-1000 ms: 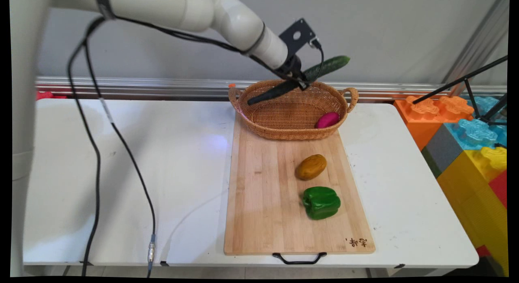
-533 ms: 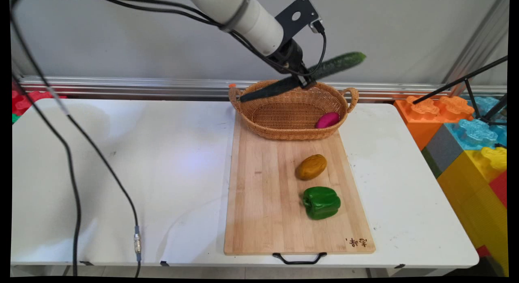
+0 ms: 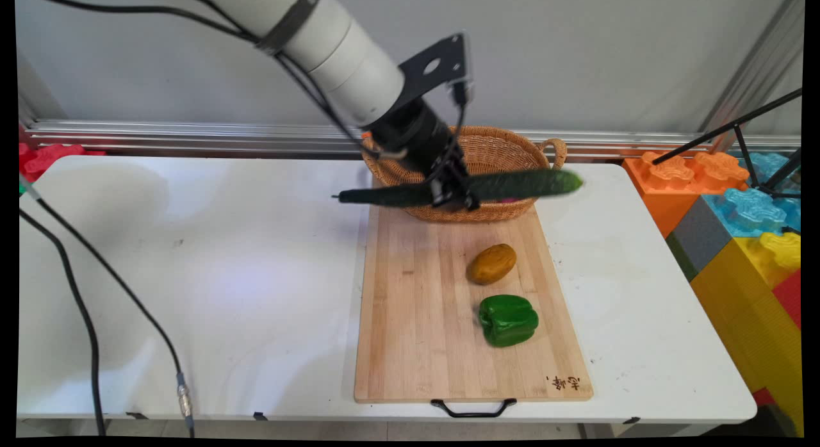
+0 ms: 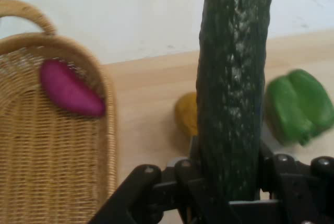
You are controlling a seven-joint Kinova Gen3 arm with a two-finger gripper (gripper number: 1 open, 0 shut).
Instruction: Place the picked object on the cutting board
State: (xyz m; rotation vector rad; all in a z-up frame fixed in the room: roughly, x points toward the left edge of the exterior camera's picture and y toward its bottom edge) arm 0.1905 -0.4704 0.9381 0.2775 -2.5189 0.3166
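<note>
Over the basket's [image 3: 512, 211] near rim, the tool [image 3: 456, 197] gripped the cucumber [image 3: 512, 184], which had come down and turned level

The basket [image 3: 461, 207] stands at the far end of the cutting board [image 3: 416, 332]; the held cucumber [image 3: 512, 184] spans its near rim. Nearer on the board, the potato [image 3: 491, 263] and pepper [image 3: 507, 319] block its right half, seemingly just apart; its left half lies bare
</note>
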